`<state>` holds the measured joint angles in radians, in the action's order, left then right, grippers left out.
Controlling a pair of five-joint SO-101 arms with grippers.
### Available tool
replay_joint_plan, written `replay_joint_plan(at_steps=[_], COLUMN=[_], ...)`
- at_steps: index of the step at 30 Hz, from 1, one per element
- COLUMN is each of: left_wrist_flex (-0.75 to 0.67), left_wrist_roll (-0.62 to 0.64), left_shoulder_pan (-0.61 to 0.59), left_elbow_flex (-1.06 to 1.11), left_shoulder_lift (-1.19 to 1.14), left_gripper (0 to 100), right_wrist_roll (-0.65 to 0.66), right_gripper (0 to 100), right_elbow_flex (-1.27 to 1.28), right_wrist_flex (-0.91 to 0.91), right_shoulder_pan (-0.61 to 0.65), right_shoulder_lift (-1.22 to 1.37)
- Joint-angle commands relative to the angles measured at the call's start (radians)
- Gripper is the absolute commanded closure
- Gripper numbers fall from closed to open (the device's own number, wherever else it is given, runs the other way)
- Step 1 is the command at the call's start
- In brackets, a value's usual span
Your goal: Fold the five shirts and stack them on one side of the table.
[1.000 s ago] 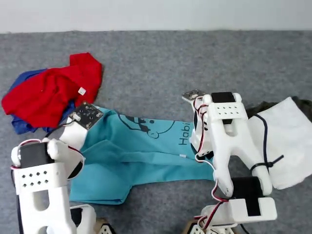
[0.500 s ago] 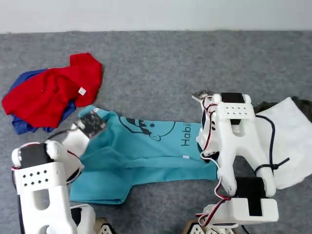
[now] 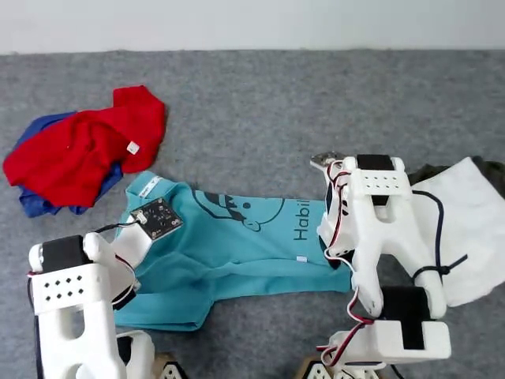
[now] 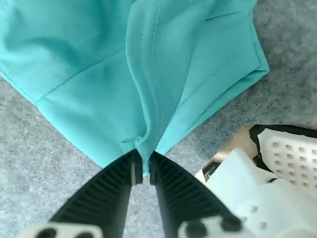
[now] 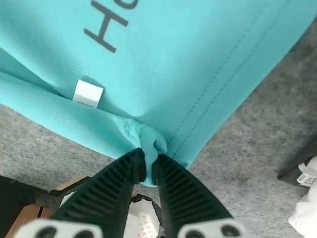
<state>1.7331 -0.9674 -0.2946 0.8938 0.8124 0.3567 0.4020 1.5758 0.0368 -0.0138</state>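
Grey table [image 3: 276, 103] beneath all. Across its near middle, teal shirt [image 3: 229, 245], folded lengthwise. Just right of teal shirt: white shirt [image 3: 465, 229]. Beyond its left end, apart: red shirt [image 3: 79, 150] heaped over blue shirt [image 3: 31, 201]. At its left edge, left gripper [image 4: 141, 171] pinching a fold; at its right end, right gripper [image 5: 147, 168] likewise clamped on cloth.
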Motion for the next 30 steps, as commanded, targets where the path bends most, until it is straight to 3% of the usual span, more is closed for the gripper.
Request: replay_joint_plan(at_steps=[1,15,24,30], left_wrist_flex=[0.021,0.02,0.018,0.018], left_wrist_roll=[-0.04,-0.141,-0.199,-0.199], left_shoulder_pan=[-0.008,-0.006,-0.008,-0.008], left_elbow_flex=[-0.002,0.019,0.022,0.018], left_shoulder_lift=[0.011,0.003,0.009,0.009], left_gripper=[99,99,99,98], right_wrist_roll=[0.012,0.008,0.008,0.094], right_gripper=[98.9,98.9,98.2,86.7], right_elbow_flex=[0.002,-0.012,-0.025,-0.1], right_wrist_flex=[-0.01,-0.031,-0.015,0.14], right_shoulder_pan=[-0.01,-0.015,-0.085,-0.081], right_shoulder_lift=[0.03,0.094,0.084,0.084])
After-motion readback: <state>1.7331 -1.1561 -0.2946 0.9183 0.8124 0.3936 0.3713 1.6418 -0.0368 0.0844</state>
